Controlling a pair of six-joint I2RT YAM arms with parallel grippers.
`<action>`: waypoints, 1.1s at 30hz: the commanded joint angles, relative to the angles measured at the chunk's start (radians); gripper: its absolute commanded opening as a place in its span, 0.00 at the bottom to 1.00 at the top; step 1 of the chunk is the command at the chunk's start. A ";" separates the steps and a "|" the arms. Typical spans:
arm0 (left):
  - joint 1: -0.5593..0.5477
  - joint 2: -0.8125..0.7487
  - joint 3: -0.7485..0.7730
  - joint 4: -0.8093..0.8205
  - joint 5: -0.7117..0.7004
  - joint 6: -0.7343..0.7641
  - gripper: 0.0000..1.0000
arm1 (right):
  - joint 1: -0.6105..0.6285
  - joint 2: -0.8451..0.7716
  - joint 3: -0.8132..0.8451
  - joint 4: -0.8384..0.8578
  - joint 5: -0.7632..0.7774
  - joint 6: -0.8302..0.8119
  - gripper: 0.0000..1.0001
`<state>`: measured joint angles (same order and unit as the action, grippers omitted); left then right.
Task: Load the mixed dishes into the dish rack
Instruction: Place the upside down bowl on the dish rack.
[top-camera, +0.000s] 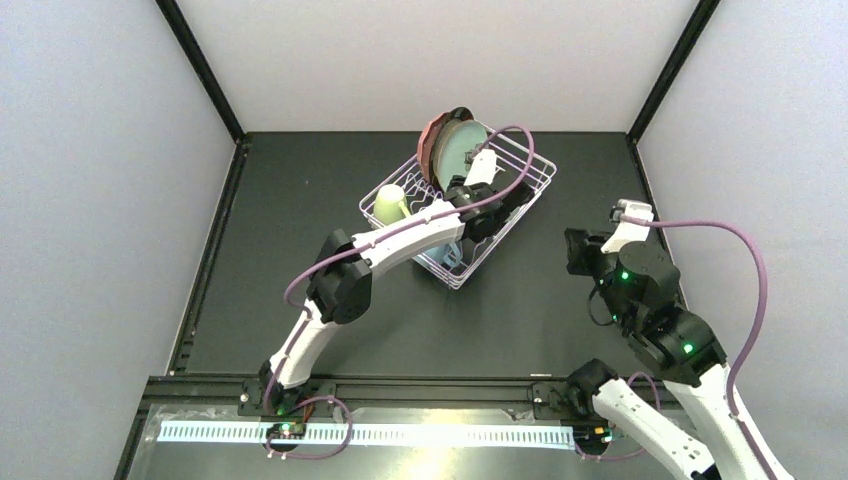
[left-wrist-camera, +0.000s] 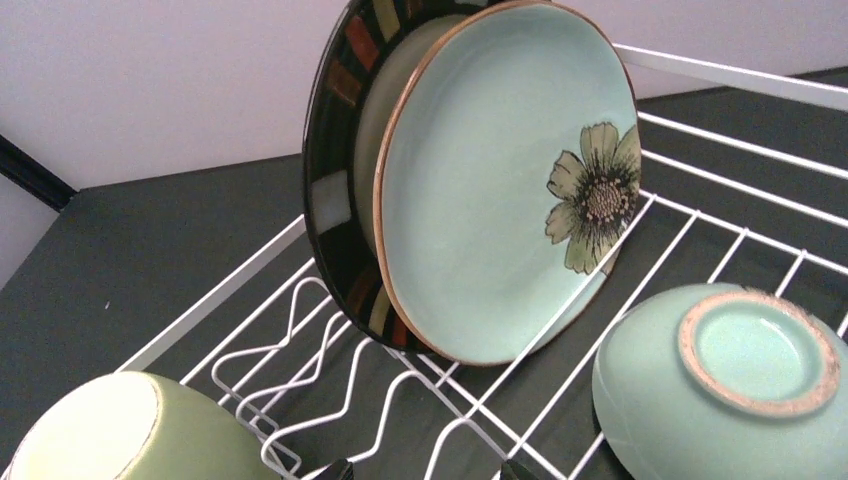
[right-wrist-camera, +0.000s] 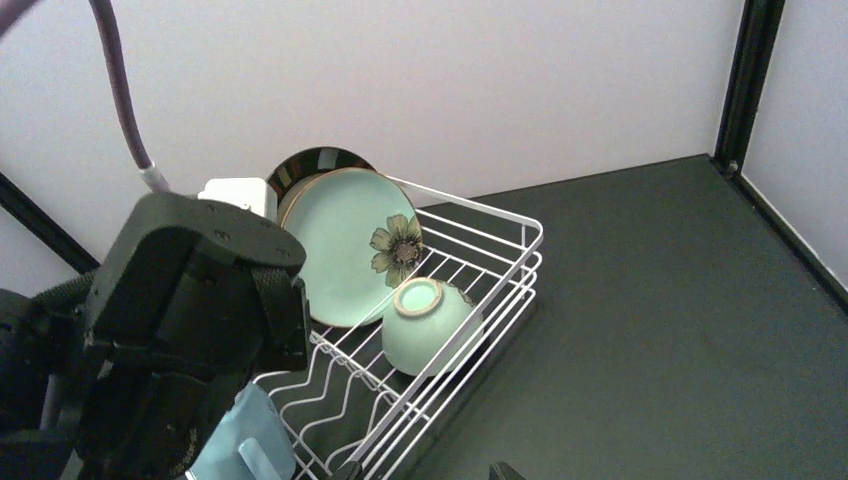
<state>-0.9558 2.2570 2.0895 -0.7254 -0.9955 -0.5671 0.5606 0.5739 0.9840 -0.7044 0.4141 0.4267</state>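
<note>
— Where's the load?
— Dish rack (left-wrist-camera: 230, 283) under the left jaws; those and the right jaws gape empty. Ahead: dark-rimmed plate (left-wrist-camera: 335, 200), mint flowered plate (left-wrist-camera: 480, 200), upright. Pale-green bowl (left-wrist-camera: 650, 400) right, inverted.
— Handling?
— Probably stiff, slick, chippable; pinch rims.

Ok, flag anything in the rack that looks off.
Nothing looks broken or spilled. The bowl lies tilted, foot up, beside the flowered plate, not slotted between the rack prongs. That is the only oddity.

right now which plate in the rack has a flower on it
The mint plate, frontmost in the row, with one flower near its rim. The dark-rimmed plate behind it shows coloured blocks instead.
</note>
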 joint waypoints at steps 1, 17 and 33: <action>-0.021 -0.062 0.036 -0.088 0.010 -0.056 0.83 | -0.001 -0.001 0.048 -0.036 0.060 -0.008 0.72; -0.144 -0.430 -0.317 -0.082 0.053 -0.131 0.83 | -0.001 0.160 0.058 -0.016 0.070 0.030 0.72; -0.314 -0.695 -0.527 -0.098 0.030 -0.136 0.85 | -0.001 0.186 -0.036 -0.033 0.105 0.114 0.73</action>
<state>-1.2507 1.6222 1.5986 -0.8146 -0.9421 -0.6842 0.5606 0.7597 0.9733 -0.7261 0.4885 0.4980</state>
